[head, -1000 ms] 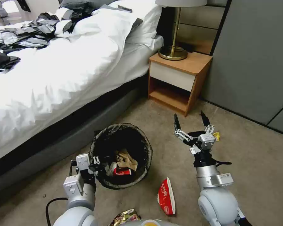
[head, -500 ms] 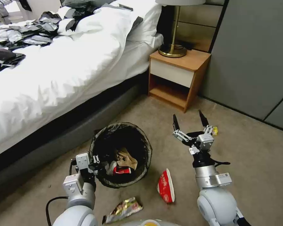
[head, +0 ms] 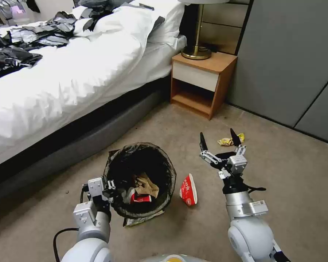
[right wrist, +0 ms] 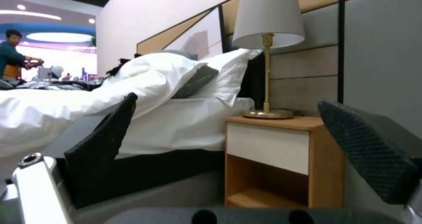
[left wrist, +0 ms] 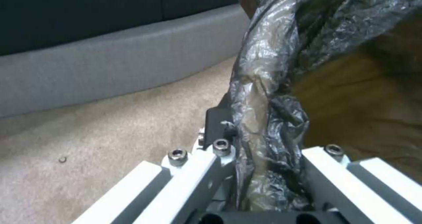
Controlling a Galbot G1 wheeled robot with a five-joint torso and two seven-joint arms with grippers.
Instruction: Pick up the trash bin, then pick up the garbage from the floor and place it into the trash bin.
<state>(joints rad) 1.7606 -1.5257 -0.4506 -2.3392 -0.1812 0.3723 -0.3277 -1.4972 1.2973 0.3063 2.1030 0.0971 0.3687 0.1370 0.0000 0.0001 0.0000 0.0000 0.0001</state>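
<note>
The head camera has swung since a second ago: the nightstand (head: 202, 78) and lamp (head: 196, 51) sit higher and further left in view, and more carpet shows. This is camera travel, with the gripped trash bin moving along. A crumpled yellow wrapper (head: 227, 140), earlier half hidden behind the right end effector, now lies in plain sight on the floor beyond its fingertips. The glossy foil wrapper (head: 142, 219), in the open half a second ago, now pokes out from under the near side of the trash bin.

The trash bin (head: 140, 178) is off the bed's lower edge, over the carpet. It is round, lined with a crinkled black bag folded over the rim. Inside are brown crumpled paper and a red-and-white scrap.

The left end effector (head: 107, 189) is closed on the bin's near-left rim. In the left wrist view the shiny, wrinkled bag film (left wrist: 263, 118) is bunched between its white metal finger links (left wrist: 197, 174).

The right end effector (head: 219, 140) hovers above the floor to the bin's right, its two black tapered fingers spread wide, holding nothing. The right wrist view shows the textured rubber pads (right wrist: 369, 158) well apart, facing the nightstand.

A red paper cup (head: 187, 189) with white lettering lies on its side on the carpet, between the bin and the right arm, just beside the bin.

The carpet is beige, short-pile and matte. The bed has a rumpled white duvet (head: 69, 80) over a grey padded base.
</note>
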